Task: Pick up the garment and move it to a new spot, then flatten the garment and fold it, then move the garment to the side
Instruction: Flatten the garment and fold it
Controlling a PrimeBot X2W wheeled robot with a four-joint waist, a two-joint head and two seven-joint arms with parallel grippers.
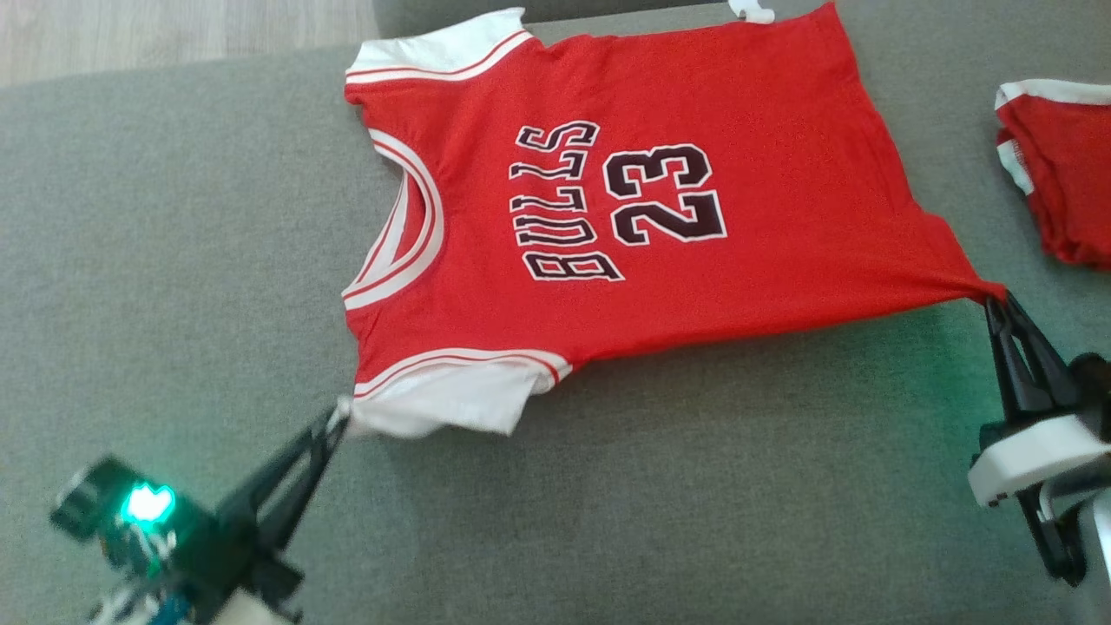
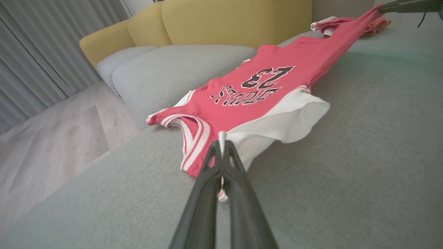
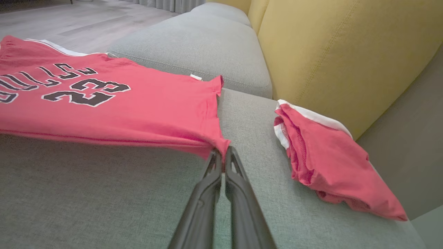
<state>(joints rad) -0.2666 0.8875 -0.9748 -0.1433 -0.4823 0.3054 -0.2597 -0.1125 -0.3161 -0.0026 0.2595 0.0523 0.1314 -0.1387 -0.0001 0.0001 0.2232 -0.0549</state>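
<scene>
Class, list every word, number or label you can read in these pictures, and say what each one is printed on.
"BULLS": black, white-edged letters on the chest of the red jersey.
"23": large black number under that word, on the same jersey.
White tag at the jersey's hem: too small to read.
Folded red garment: no text showing.

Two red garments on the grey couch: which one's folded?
The plain red, white-trimmed cloth bundle beside the yellow backrest; the red BULLS 23 jersey lies spread out instead.

Our left gripper (image 2: 222,144) pinches the white sleeve edge of the red jersey (image 2: 263,93) stretched across the grey couch (image 2: 363,138).
</scene>
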